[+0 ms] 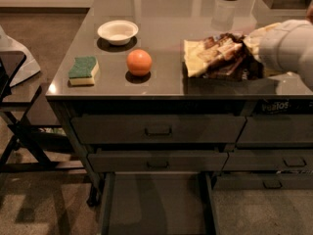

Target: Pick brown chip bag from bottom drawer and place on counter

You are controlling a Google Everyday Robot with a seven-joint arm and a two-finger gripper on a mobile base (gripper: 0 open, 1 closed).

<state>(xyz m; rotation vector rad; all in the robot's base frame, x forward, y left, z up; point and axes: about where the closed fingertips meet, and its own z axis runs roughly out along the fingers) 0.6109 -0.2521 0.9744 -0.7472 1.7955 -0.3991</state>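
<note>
Table [161,4] stands over the pulled-out bottom drawer [156,204]; the hand [253,52], by the table's right edge, is at the right end of the brown chip bag [215,58], which lies near the front edge; it grips the bag.

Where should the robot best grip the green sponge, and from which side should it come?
Probably across its two long sides, coming from above: the sponge lies flat on the counter, green face up, apart from the orange. The gripper is at the right end of the brown chip bag.
</note>
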